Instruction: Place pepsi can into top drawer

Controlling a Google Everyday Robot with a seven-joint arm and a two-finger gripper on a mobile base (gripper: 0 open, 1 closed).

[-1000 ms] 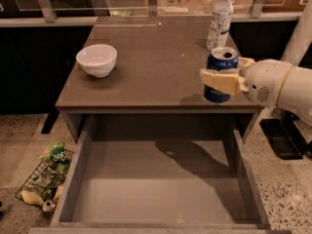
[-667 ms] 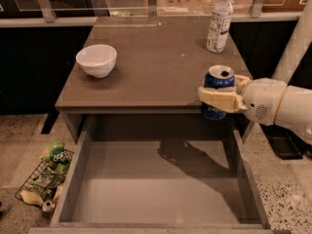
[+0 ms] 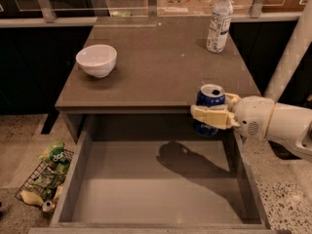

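Just off the table's front edge, at about four o'clock from the tabletop's middle, the pepsi can [image 3: 210,100] hangs upright in the air. Its silver top sits well above the table surface and its blue body shows against the dark gap under the table. The gripper [image 3: 210,116] reaches in from three o'clock and is clenched around the can's middle, with pale fingers across the front of it.

Below the can lies the top drawer [image 3: 146,194], pulled fully out, its floor bare. The can seems to hang over the drawer's back right corner, near one o'clock of the drawer floor. A dark shadow [image 3: 187,161] of can and arm falls on the floor a little toward seven o'clock from it.

On the table [image 3: 161,67] a white bowl [image 3: 96,60] stands at nine o'clock and a clear water bottle [image 3: 219,21] at one o'clock, both well apart from the can. On the ground at nine o'clock of the drawer sits a wire basket [image 3: 46,179] of wrappers.

By my judgement the task is past halfway: the can is grasped, lifted off the table and brought over the open drawer. Lowering it onto the drawer floor and letting go are not yet done.
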